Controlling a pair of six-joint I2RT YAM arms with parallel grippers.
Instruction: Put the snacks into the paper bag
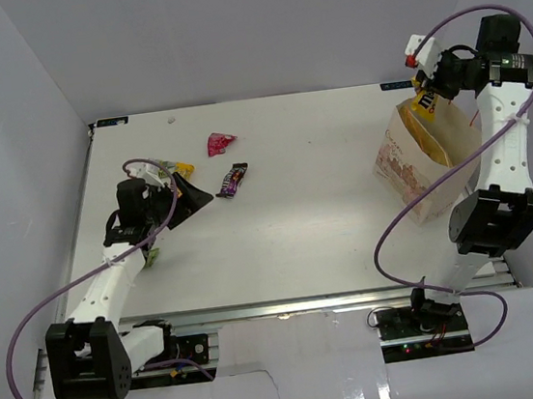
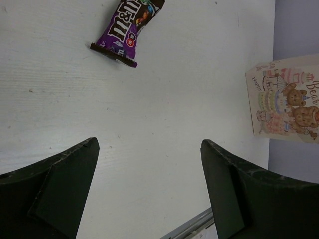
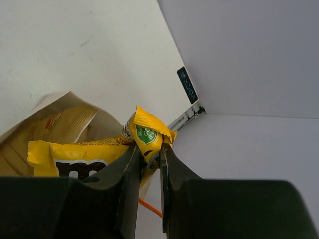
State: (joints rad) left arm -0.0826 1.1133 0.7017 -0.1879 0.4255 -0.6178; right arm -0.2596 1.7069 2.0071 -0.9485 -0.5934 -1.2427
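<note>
Right gripper: pinches yellow candy pack at paper bag mouth.
Left gripper: wide, empty.
Risk: released off-centre, the pack snags the rim and drops outside.

A white, matte rectangular worktop lies under even light that casts only soft shadows. Plain pale grey-lavender wall panels enclose its back and both sides. A silver aluminium rail runs along its near edge, with glossy white sheeting below. A small dark label sits at the worktop's back edge.
</note>
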